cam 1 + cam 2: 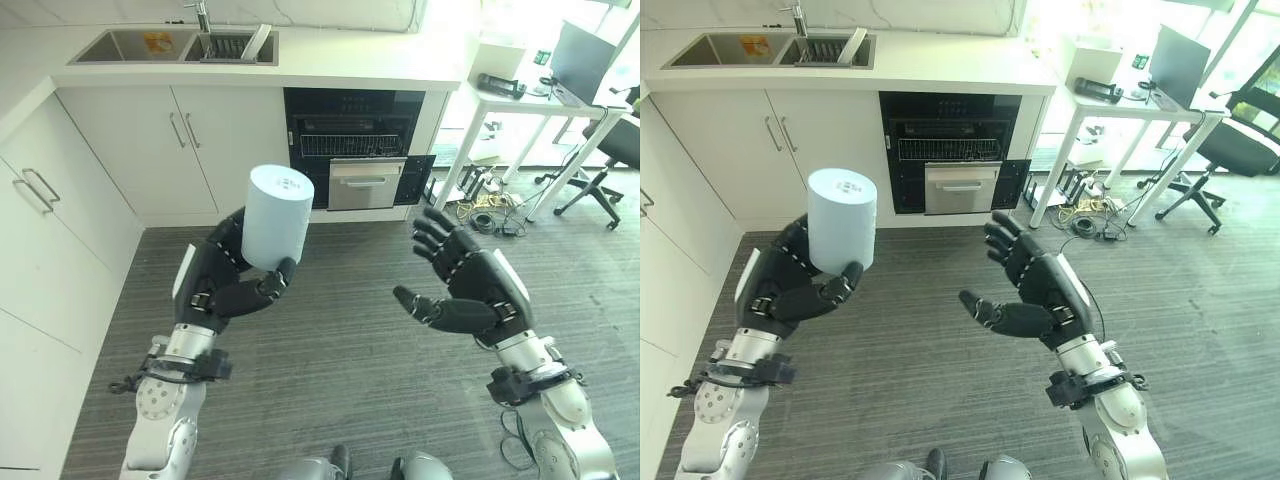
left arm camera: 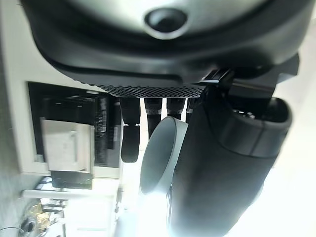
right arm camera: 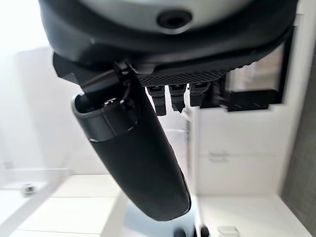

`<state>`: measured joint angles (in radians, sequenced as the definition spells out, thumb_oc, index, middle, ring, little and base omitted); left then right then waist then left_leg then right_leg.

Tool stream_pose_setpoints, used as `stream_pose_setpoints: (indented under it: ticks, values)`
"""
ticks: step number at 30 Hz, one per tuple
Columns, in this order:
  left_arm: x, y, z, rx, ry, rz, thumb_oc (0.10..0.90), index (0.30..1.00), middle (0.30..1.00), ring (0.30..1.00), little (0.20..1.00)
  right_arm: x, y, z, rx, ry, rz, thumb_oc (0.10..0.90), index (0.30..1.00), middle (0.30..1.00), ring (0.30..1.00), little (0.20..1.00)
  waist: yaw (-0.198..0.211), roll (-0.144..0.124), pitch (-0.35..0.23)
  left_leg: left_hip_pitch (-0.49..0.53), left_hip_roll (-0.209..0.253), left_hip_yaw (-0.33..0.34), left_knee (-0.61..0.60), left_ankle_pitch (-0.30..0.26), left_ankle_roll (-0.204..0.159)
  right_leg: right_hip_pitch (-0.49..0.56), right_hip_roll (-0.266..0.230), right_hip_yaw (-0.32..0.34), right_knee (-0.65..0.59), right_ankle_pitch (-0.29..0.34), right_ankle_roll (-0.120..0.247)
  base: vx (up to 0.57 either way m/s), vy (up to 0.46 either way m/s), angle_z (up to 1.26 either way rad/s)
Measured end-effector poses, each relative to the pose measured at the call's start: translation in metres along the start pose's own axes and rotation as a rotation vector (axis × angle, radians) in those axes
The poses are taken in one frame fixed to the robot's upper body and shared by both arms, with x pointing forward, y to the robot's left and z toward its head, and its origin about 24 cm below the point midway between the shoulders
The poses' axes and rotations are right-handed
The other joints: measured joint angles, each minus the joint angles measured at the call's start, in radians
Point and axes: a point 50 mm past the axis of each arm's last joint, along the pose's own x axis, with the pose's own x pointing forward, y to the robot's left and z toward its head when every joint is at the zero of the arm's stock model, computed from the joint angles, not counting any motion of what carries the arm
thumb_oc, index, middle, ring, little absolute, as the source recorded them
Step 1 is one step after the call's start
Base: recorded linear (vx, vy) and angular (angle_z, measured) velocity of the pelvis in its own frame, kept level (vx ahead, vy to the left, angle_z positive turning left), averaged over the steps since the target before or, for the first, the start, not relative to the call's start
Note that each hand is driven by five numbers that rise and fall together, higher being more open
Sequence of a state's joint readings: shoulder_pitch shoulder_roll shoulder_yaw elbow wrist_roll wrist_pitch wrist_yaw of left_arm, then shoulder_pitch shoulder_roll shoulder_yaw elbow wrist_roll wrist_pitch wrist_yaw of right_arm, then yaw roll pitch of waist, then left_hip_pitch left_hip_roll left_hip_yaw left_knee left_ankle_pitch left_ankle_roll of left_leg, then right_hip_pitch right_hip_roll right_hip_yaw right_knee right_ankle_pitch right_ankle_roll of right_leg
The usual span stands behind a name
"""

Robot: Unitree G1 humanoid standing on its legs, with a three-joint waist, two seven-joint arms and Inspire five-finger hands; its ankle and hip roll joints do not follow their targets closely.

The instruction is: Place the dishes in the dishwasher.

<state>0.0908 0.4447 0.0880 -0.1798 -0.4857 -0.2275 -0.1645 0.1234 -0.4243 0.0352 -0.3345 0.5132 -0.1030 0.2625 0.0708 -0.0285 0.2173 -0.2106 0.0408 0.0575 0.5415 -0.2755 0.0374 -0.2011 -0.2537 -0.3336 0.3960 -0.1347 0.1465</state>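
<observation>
1. My left hand [image 1: 215, 285] is up in front of me, fingers and thumb wrapped round a pale blue cylindrical cup [image 1: 276, 216], held upside down w/ its base on top.
2. Cup sits tilted a bit in the grasp, thumb across its lower front, fingers behind it. The left wrist view shows the cup's rim [image 2: 160, 155] between thumb and fingers.
3. My right hand [image 1: 470, 285] is up at about the same height, well apart from the cup, palm turned inward, fingers spread and relaxed, thumb sticking out toward the left hand. It holds nothing.
4. Ahead, across the grey striped carpet floor [image 1: 340, 340], is the black built-in dishwasher [image 1: 355, 145] set in the white cabinet run [image 1: 170, 150]. Its wire rack [image 1: 350, 145] shows inside, and a steel-fronted drawer [image 1: 366, 184] sits below the rack, pulled out a little.
5. The dishwasher is well apart from both hands, so the cup isn't in it yet.
6. On the white countertop [image 1: 350, 65] above, to the left, is a stainless steel double sink [image 1: 175, 46] w/ a tap [image 1: 202, 14]. A light-coloured flat item [image 1: 256, 42] leans in the right basin; can't tell what it is.
7. To the right stands a white desk [image 1: 540, 105] w/ a monitor [image 1: 580, 60] on it, a black office chair [image 1: 610, 150] beside it, and cables [image 1: 485, 210] on the floor beneath the desk.
</observation>
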Motion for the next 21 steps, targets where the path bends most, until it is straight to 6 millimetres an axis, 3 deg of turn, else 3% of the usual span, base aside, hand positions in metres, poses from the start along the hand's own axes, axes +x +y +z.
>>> stream_pose_setpoints:
  ticks: [2,3,5,7,8,11,12,14,16,17,18,19,20,21]
  values:
    - [-0.005,0.005,-0.009,-0.026,0.033,0.062,0.4,0.3,0.3,0.3,0.3,-0.002,-0.004,-0.006,0.003,0.033,-0.002,0.8,0.9,0.9,0.9,0.9,0.006,-0.001,0.036,0.015,-0.024,-0.001,0.0,-0.002,0.039,-0.055,-0.035,0.03,0.052,0.0,0.014,0.31,-0.255,-0.5]
    - [-0.006,0.007,-0.013,-0.028,0.051,0.072,0.4,0.3,0.3,0.3,0.3,-0.005,-0.007,-0.005,0.003,0.034,-0.013,0.8,0.9,0.9,0.9,0.9,-0.02,0.012,0.061,0.023,-0.031,-0.013,-0.065,0.039,0.068,-0.159,-0.017,0.124,0.024,0.028,0.054,0.36,-0.246,0.11]
    - [-0.006,0.003,-0.02,-0.04,0.078,0.055,0.4,0.3,0.3,0.3,0.3,-0.009,-0.007,-0.007,0.049,0.025,-0.039,0.8,0.9,0.9,0.9,0.9,-0.064,0.034,0.094,0.069,-0.05,-0.049,-0.11,0.061,0.053,-0.183,0.001,0.216,-0.056,0.036,0.053,0.37,-0.266,0.53]
    - [-0.007,-0.003,-0.021,-0.048,0.084,0.026,0.4,0.3,0.3,0.3,0.3,-0.017,-0.005,-0.012,0.07,0.047,-0.05,0.8,0.9,0.9,0.9,0.9,-0.068,0.015,0.098,0.123,-0.092,-0.064,-0.145,0.054,0.031,-0.213,-0.031,0.215,-0.043,0.039,0.047,0.32,-0.268,0.56]
    - [-0.008,-0.004,-0.02,-0.049,0.078,0.024,0.4,0.3,0.3,0.3,0.3,-0.019,-0.005,-0.013,0.072,0.054,-0.049,0.8,0.9,0.9,0.9,0.9,-0.07,0.004,0.1,0.142,-0.103,-0.064,-0.146,0.053,0.038,-0.2,-0.036,0.197,-0.051,0.043,0.038,0.24,-0.236,0.35]
    - [-0.008,-0.003,-0.017,-0.044,0.07,0.035,0.4,0.3,0.3,0.3,0.3,-0.017,-0.005,-0.01,0.06,0.041,-0.04,0.8,0.9,0.9,0.9,0.9,-0.056,-0.012,0.096,0.201,-0.114,-0.1,-0.147,0.015,0.003,-0.099,-0.013,0.125,-0.103,0.089,0.015,0.36,-0.376,0.35]
    - [-0.009,-0.002,-0.017,-0.049,0.065,0.044,0.4,0.3,0.3,0.3,0.3,-0.013,-0.005,-0.007,0.052,0.029,-0.036,0.8,0.9,0.9,0.9,0.9,-0.047,-0.013,0.094,0.222,-0.103,-0.108,-0.158,0.002,-0.019,-0.085,-0.001,0.122,-0.101,0.144,-0.002,0.38,-0.373,0.25]
    - [-0.013,-0.002,-0.014,-0.059,0.064,0.039,0.4,0.3,0.3,0.3,0.3,-0.009,-0.007,-0.004,0.04,0.013,-0.04,0.8,0.9,0.9,0.9,0.9,-0.044,-0.017,0.091,0.29,-0.06,-0.121,-0.215,-0.008,-0.061,-0.065,0.021,0.095,-0.033,0.162,-0.029,0.31,-0.301,0.18]
    - [-0.015,-0.008,-0.008,-0.083,0.042,0.001,0.4,0.3,0.3,0.3,0.3,-0.008,-0.013,0.002,0.016,0.002,-0.046,0.8,0.9,0.9,0.9,0.9,-0.059,-0.018,0.053,0.353,0.012,-0.11,-0.264,-0.028,-0.1,-0.07,0.055,0.055,0.091,0.049,-0.129,0.32,-0.318,0.31]
    - [-0.014,-0.011,-0.001,-0.099,0.012,-0.02,0.4,0.3,0.3,0.3,0.3,-0.008,-0.016,0.005,0.013,-0.01,-0.059,0.8,0.9,0.9,0.9,0.9,-0.073,-0.018,0.029,0.377,0.048,-0.073,-0.278,-0.027,-0.107,-0.071,0.074,0.032,0.149,-0.014,-0.155,0.39,-0.427,0.22]
    - [-0.013,-0.013,0.002,-0.099,-0.002,-0.036,0.4,0.3,0.3,0.3,0.3,-0.008,-0.019,0.006,0.007,-0.013,-0.067,0.8,0.9,0.9,0.9,0.9,-0.083,-0.015,0.019,0.387,0.067,-0.049,-0.279,-0.023,-0.112,-0.071,0.085,0.024,0.173,-0.038,-0.171,0.41,-0.438,0.07]
    - [-0.014,-0.017,0.005,-0.104,-0.014,-0.054,0.4,0.3,0.3,0.3,0.3,-0.012,-0.021,0.005,0.023,-0.007,-0.078,0.8,0.9,0.9,0.9,0.9,-0.093,-0.01,-0.01,0.401,0.092,-0.032,-0.276,0.015,-0.165,-0.065,0.12,0.022,0.179,-0.085,-0.19,0.33,-0.413,-0.32]
    - [-0.016,-0.019,0.005,-0.122,-0.013,-0.058,0.4,0.3,0.3,0.3,0.3,-0.016,-0.02,0.001,0.031,0.018,-0.079,0.8,0.9,0.9,0.9,0.9,-0.085,-0.01,-0.029,0.402,0.104,-0.034,-0.237,0.069,-0.183,-0.034,0.154,0.039,0.145,-0.09,-0.206,0.2,-0.354,-0.66]
    - [-0.017,-0.019,0.006,-0.146,-0.021,-0.052,0.4,0.3,0.3,0.3,0.3,-0.02,-0.02,0.0,0.05,0.027,-0.073,0.8,0.9,0.9,0.9,0.9,-0.066,-0.018,-0.034,0.351,0.101,-0.035,-0.117,0.143,-0.203,-0.003,0.169,0.063,0.104,-0.075,-0.251,0.13,-0.337,-0.78]
